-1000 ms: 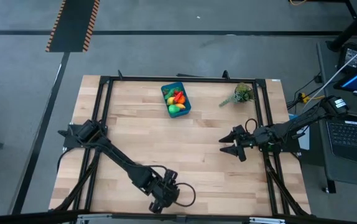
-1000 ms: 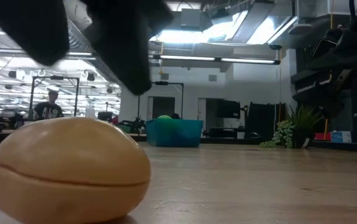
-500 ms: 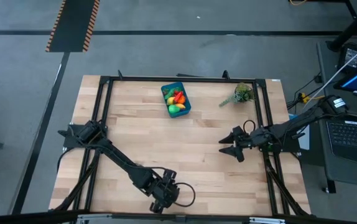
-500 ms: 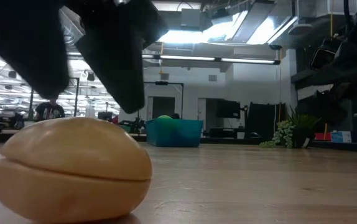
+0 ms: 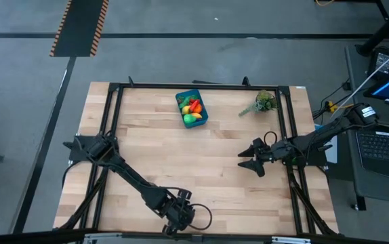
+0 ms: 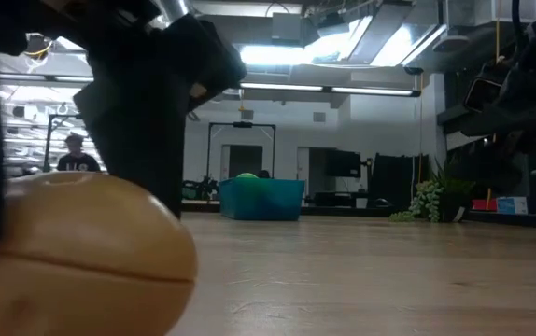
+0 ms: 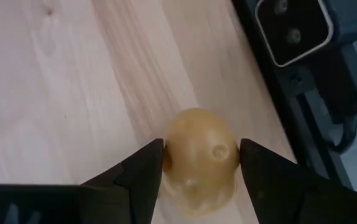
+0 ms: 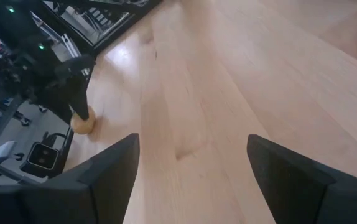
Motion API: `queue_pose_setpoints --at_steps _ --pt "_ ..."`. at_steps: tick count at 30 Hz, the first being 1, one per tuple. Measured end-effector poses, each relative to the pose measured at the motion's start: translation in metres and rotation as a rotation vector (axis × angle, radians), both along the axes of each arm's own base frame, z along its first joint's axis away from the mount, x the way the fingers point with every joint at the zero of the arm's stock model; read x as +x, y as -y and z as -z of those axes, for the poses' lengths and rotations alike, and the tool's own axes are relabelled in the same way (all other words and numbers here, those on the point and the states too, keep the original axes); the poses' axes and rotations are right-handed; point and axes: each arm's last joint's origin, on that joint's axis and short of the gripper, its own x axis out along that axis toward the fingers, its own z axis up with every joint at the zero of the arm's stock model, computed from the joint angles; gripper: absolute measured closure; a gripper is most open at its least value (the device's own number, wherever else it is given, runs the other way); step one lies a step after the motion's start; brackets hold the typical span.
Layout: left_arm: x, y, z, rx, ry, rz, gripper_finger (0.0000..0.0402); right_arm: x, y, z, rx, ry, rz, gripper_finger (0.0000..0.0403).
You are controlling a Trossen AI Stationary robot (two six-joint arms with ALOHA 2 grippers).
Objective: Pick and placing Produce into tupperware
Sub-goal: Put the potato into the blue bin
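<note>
The left gripper [image 5: 175,218] is down at the near edge of the table [image 5: 215,176], well away from the teal tub [image 5: 192,108] and toward the left of it. Its two fingers [image 7: 142,169] stand on either side of a tan potato [image 7: 201,158], touching it or very nearly so on both flanks, and the potato rests on the wood. From table height the potato [image 6: 77,257] fills the near left corner with the dark gripper [image 6: 147,103] over it.

The tub sits near the far edge of the table, about midway across. It holds several toys already: something green, something yellow and something red-orange can be made out, though not which is which. From table height the tub [image 6: 261,199] shows a green round top above its rim.

To the right of the tub lies a leafy green sprig [image 5: 263,102]. Nearer than the sprig and well to the right of the tub, the right gripper [image 5: 247,161] hovers above bare wood with its fingers [image 8: 107,177] spread wide and nothing between them.
</note>
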Motion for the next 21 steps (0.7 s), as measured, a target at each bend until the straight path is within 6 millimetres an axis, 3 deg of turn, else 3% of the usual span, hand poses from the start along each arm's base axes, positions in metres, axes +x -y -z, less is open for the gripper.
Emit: queue_pose_setpoints --at_steps 21 --pt "0.0 0.0004 0.0065 0.002 -0.031 0.005 0.0199 0.0007 -0.0003 -0.0017 0.007 0.019 0.0 0.0104"
